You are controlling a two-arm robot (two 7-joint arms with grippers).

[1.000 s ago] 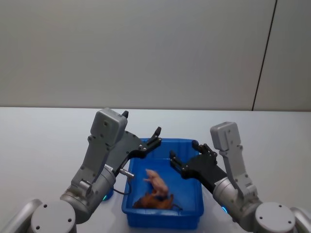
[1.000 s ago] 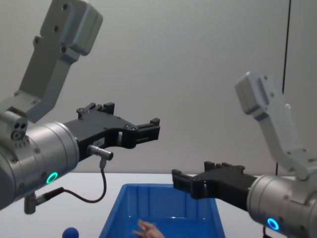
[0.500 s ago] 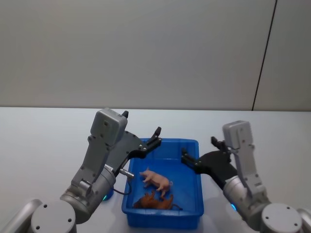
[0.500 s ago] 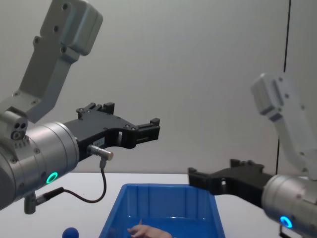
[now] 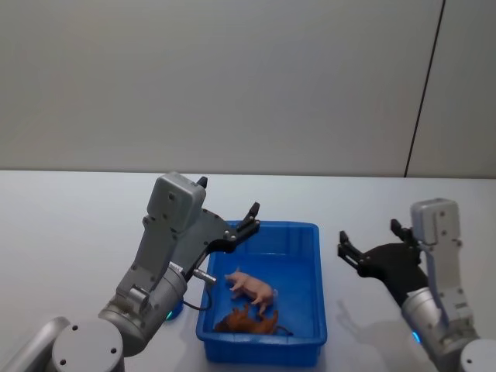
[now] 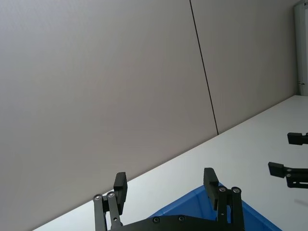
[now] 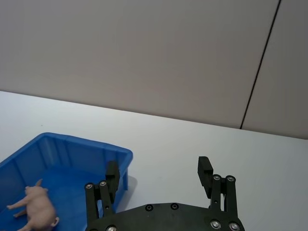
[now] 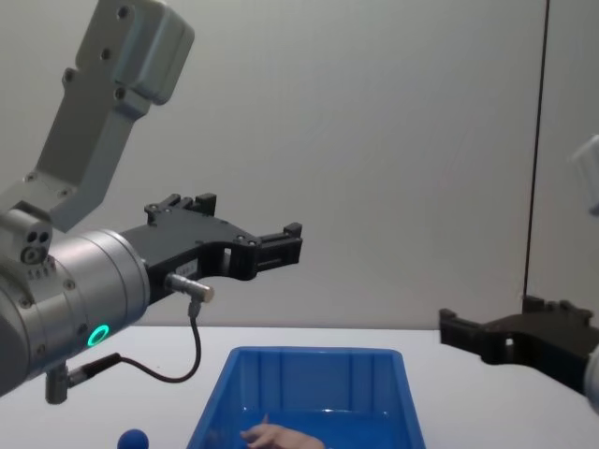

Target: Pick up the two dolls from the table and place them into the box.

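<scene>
Right gripper (image 5: pixel 370 235): fingers spread wide, nothing between them. It hangs over the bare table (image 5: pixel 77 232), off the right side of the box (image 5: pixel 319 294) and clear of its rim.

Left gripper (image 6: pixel 165 182): also spread and empty. It's up above the box's far-left corner, pointing out over it.

Both dolls are in the box:
- Pink doll (image 5: pixel 252 288) lies on its side about mid-floor.
- Brown doll (image 5: pixel 248 322) is just beside it, against the wall nearest the robot. Can't tell if the two touch.

Step, my read: placing is done and this is the clear-out. Nothing left on the table to grasp except the small blue ball (image 8: pixel 134 439), which isn't part of the job.

Next move just needs both arms backed off and parked. The left one should go up or outward before it swings, since it's over the rim. No closing of fingers needed.

What each view adds:
- Head view gives the box floor, so it's the one that confirms both dolls are inside.
- Chest view gives height from the side. Both grippers sit well above rim level, the ball is on the table left of the box, and just a sliver of the pink doll shows at its lower edge.
- Right wrist view shows the finger gap is clear. It also has the pink doll inside the box, off to one side of the gripper rather than under it.
- Left wrist view catches a blue corner of the box between its own fingers, plus the right gripper's spread tips farther off.
</scene>
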